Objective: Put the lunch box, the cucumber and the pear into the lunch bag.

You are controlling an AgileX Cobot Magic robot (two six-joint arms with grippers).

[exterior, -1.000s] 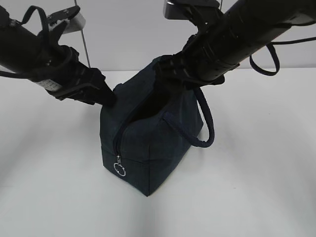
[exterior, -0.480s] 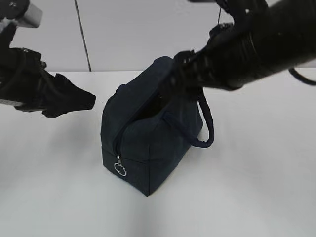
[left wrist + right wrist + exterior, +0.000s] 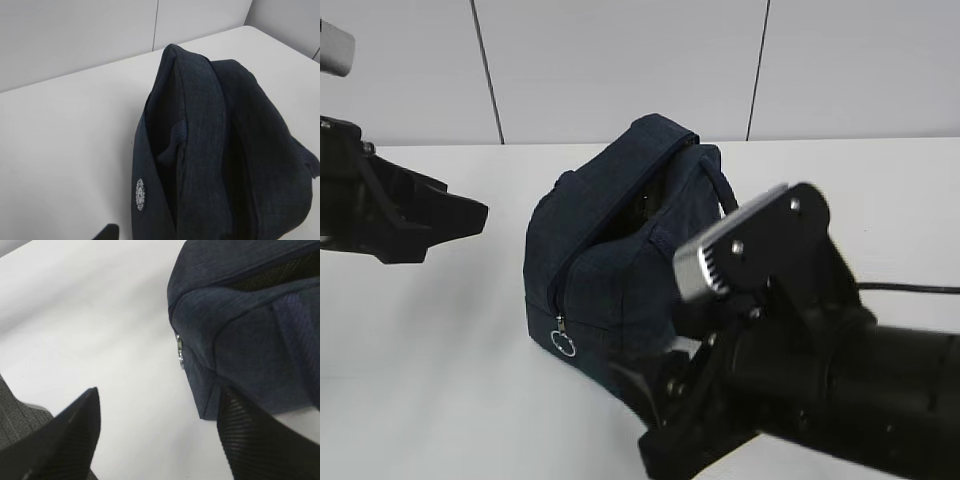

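Note:
The dark navy lunch bag stands upright in the middle of the white table with its zipper open along the top. It also shows in the left wrist view and the right wrist view. Its inside is dark; the lunch box, the cucumber and the pear are hidden or out of view. My left gripper hangs left of the bag, apart from it; one fingertip shows, the jaws part open. My right gripper is open and empty, low at the bag's near corner.
The zipper's metal ring pull hangs at the bag's front lower end, seen too in the right wrist view. The loop handle lies on the bag's right side. My right arm fills the front right. A white wall stands behind.
Both grippers have pulled away from the bag's opening. The left moved off to the left; the right swung down to the front right, near the bag's base.

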